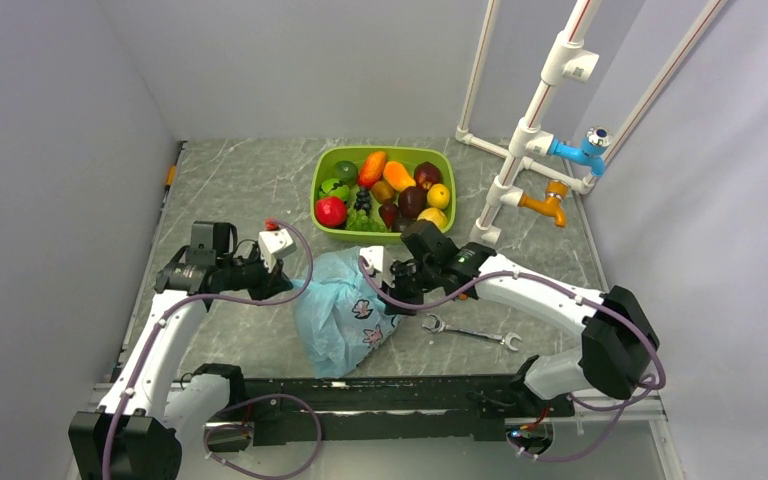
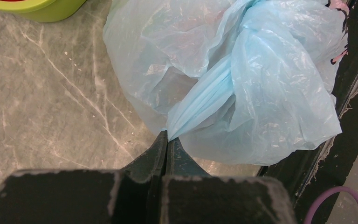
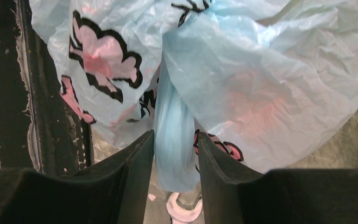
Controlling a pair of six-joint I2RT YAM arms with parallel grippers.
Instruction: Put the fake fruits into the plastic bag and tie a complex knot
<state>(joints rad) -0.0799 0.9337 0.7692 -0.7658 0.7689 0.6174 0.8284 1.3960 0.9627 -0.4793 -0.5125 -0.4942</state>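
The light-blue plastic bag (image 1: 345, 308) lies crumpled on the table between my grippers, with pink and black figures on it. My left gripper (image 1: 285, 284) is shut on a twisted tail of the bag (image 2: 200, 100), pinched at the fingertips (image 2: 168, 136). My right gripper (image 3: 175, 140) has its jaws partly apart around another twisted blue strand (image 3: 172, 116) that fills the gap, not pinched flat. A faint reddish shape (image 3: 256, 105) shows through the bag. Several fake fruits (image 1: 400, 190) sit in the lime-green tray (image 1: 326, 215). No tight knot shows.
A silver wrench (image 1: 470, 332) lies right of the bag; its ring end (image 3: 184, 212) shows under my right jaws. A white pipe frame with a blue and an orange tap (image 1: 560, 150) stands at the back right. A black rail (image 1: 380, 385) runs along the near edge.
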